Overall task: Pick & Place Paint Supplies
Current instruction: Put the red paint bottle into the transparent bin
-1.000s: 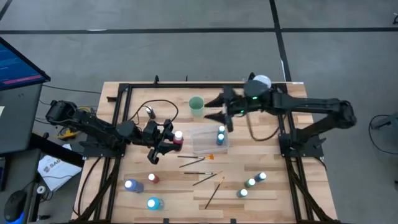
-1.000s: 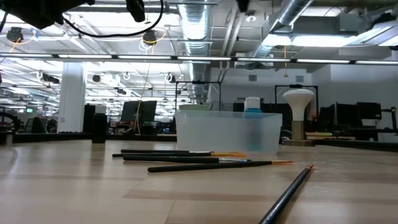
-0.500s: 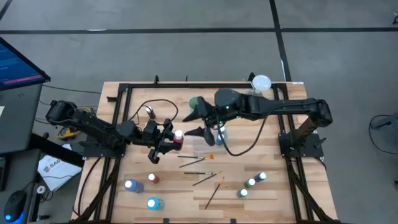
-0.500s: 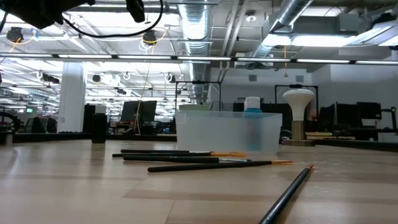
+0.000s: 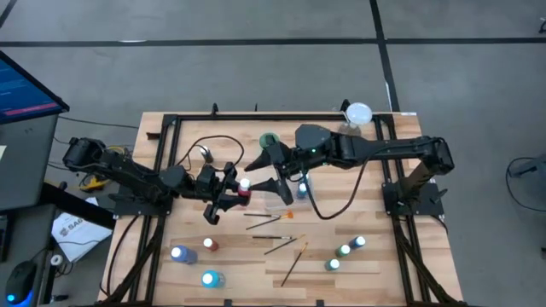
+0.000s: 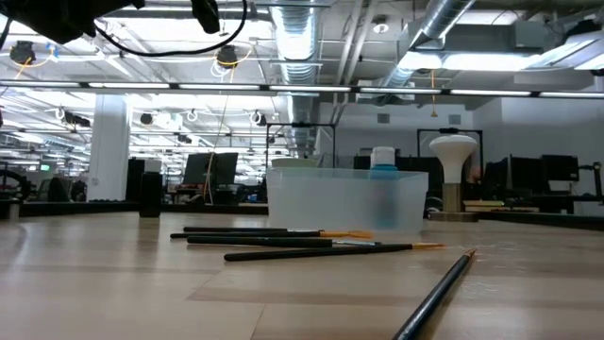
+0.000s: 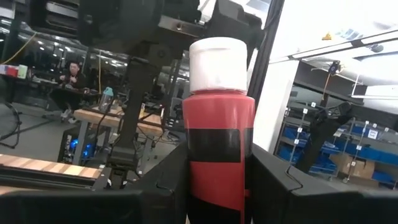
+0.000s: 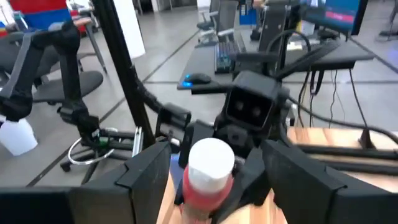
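Observation:
A red paint bottle (image 5: 243, 194) with a white cap (image 8: 210, 163) is held above the table's middle left by my left gripper (image 5: 236, 193), which is shut on it. My right gripper (image 5: 266, 176) reaches in from the right and is open. Its fingers (image 8: 149, 180) stand on either side of the cap with a gap on each side. A clear tray (image 6: 344, 200) holds two blue bottles (image 6: 382, 161). Several paintbrushes (image 5: 271, 218) and other bottles (image 5: 179, 253) rest on the wood. My left gripper pinches the red bottle's body (image 7: 217, 162) between its two fingers, on opposite sides below the cap. The fingers come nearly level from the table's left. The bottle is lifted clear of the table, with its cap end toward my right gripper.
A green cup (image 5: 269, 141) stands behind the tray, and a white round object (image 5: 358, 112) sits at the far right. Blue and brown bottles (image 5: 211, 278) stand near left, green and blue ones (image 5: 344, 250) near right. A black frame (image 5: 256, 117) borders the table.
My right gripper has moved toward the table's left, from over the tray's far side to the red bottle held by my left gripper, and its open fingers now flank the cap. The bottle has stayed where it was.

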Controlling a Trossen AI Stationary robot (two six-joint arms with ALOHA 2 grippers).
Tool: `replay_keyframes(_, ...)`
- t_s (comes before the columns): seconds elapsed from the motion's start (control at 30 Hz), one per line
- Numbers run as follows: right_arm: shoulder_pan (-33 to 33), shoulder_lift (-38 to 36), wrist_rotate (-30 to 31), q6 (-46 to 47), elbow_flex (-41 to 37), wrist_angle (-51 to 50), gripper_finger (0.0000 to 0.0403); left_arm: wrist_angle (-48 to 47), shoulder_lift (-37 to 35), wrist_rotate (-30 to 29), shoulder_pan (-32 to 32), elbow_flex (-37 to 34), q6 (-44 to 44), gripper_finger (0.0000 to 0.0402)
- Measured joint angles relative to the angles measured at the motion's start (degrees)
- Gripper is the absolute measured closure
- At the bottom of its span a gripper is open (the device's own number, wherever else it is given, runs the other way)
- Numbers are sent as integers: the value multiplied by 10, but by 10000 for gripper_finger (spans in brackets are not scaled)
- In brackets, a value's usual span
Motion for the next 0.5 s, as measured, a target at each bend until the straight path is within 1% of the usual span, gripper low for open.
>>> replay_keyframes(0.03, 0, 8, 0, 2, 1, 14, 153, 0, 0, -1, 0, 0, 3, 288)
replay_keyframes(0.1, 1, 18, 0, 2, -4, 5, 153, 0, 0, -4, 0, 0, 8, 288)
replay_keyframes(0.17, 3, 35, 0, 7, -1, 32, 153, 0, 0, -6, 0, 0, 9, 288)
replay_keyframes(0.4, 5, 37, 0, 16, -3, 34, 156, -1, 0, -7, 0, 0, 10, 288)
replay_keyframes(0.5, 5, 34, 6, 18, 0, 44, 171, -1, 0, -7, 0, 0, 10, 288)
